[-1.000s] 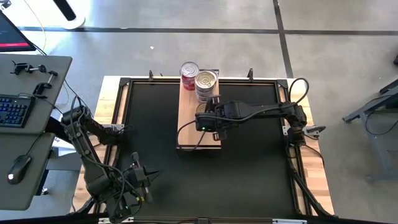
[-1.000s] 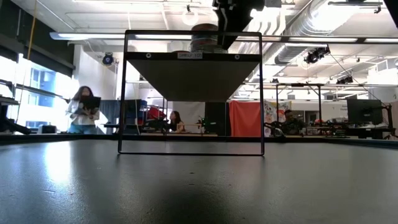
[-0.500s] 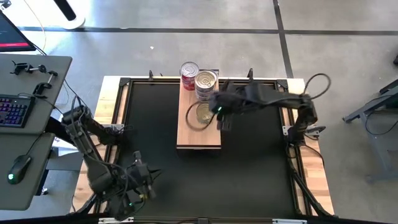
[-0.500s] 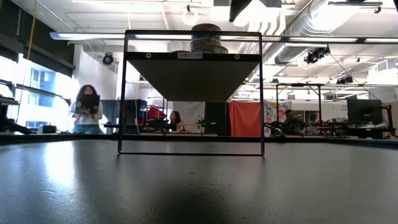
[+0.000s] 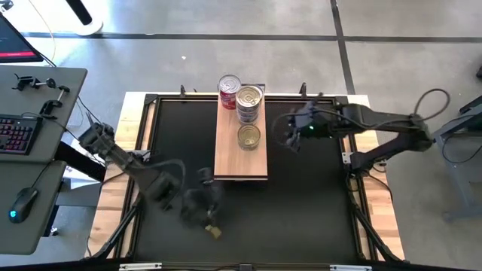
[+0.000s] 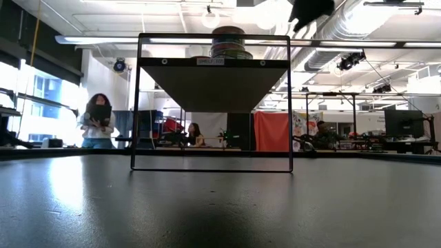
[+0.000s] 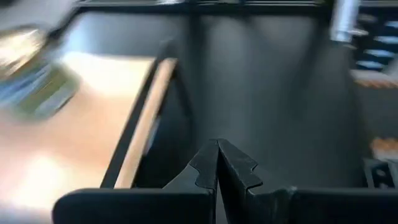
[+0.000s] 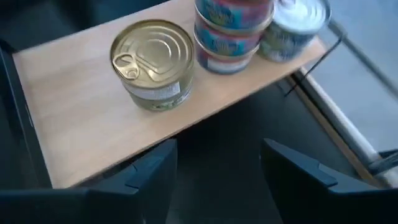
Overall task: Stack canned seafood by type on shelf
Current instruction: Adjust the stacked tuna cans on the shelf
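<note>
The light-wood shelf (image 5: 241, 154) stands on a black frame over the mat. On it sit a gold-lidded can (image 5: 249, 137), a stack of silver-lidded cans (image 5: 249, 100) and a red-labelled can (image 5: 229, 88) at the far end. The right wrist view shows the gold can (image 8: 152, 62), the stack (image 8: 233, 28) and another tin (image 8: 292, 25). My right gripper (image 5: 290, 137) hangs open just right of the shelf, holding nothing. My left gripper (image 5: 205, 207) is shut and empty, blurred, near the shelf's near-left corner; its fingers (image 7: 217, 163) are closed together.
In the low view the shelf top (image 6: 213, 62) sits high on its black frame (image 6: 134, 103); the cans (image 6: 227, 43) stand on it. A desk with a keyboard (image 5: 16, 134) lies left of the table. People show in the room behind.
My right gripper has drawn back from over the shelf toward the table's right edge, and the gold-lidded can now stands uncovered on the shelf in front of the stack. My left arm has swung fast from the near-left corner toward the shelf's near end.
</note>
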